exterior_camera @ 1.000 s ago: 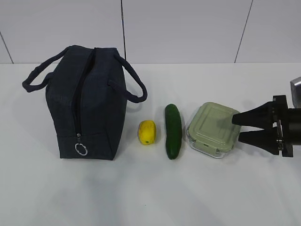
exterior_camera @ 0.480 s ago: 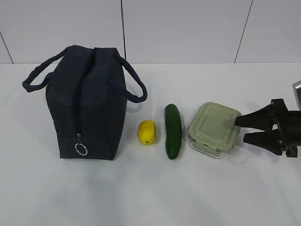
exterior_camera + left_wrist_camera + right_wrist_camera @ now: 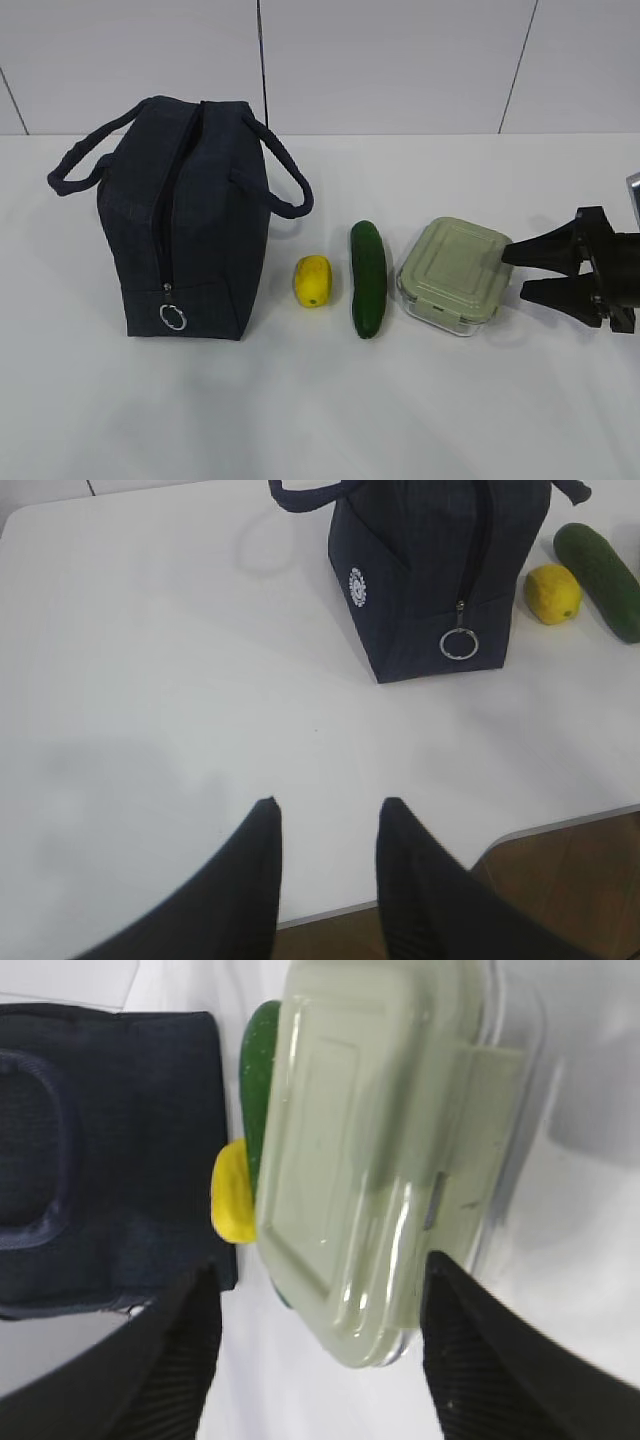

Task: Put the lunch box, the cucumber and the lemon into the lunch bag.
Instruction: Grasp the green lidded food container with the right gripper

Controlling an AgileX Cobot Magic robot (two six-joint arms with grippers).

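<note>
The dark navy lunch bag stands at the left, its silver ring pull hanging at the low end of the zipper. To its right lie the yellow lemon, the dark green cucumber and the lunch box with its sage-green lid. My right gripper hovers open at the box's right side. In the right wrist view, the box's near corner sits between the right gripper's spread fingers, with no contact visible. My left gripper is open and holds nothing, near the table's front edge, well short of the bag.
The white table's front edge runs just under the left fingers, with brown floor beyond it. A white panelled wall rises behind the table.
My right gripper has drifted slightly to the right, back from the lunch box, still open. The bag, lemon, cucumber and lunch box have not moved.
</note>
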